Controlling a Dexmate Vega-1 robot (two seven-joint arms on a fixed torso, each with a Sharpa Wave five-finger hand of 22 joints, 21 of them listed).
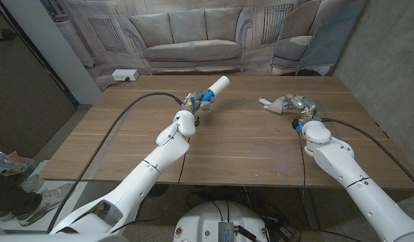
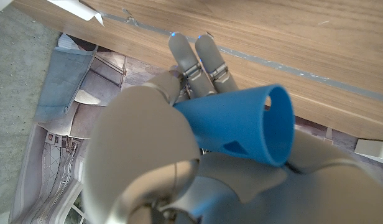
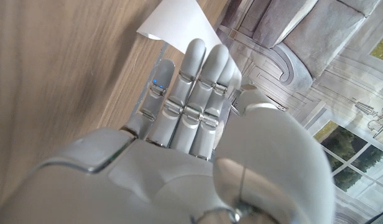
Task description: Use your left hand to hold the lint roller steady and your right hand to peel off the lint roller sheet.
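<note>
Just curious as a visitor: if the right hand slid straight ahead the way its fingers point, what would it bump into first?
Probably the white peeled sheet held up above the table, just beyond the right hand's fingers.

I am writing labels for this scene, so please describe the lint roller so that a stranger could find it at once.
Look at the far part of the wooden table, left of its middle, where the left hand is. It holds the lint roller by its blue handle, the white roll pointing up and away. The white sheet near the right hand is held up at its fingers instead.
</note>
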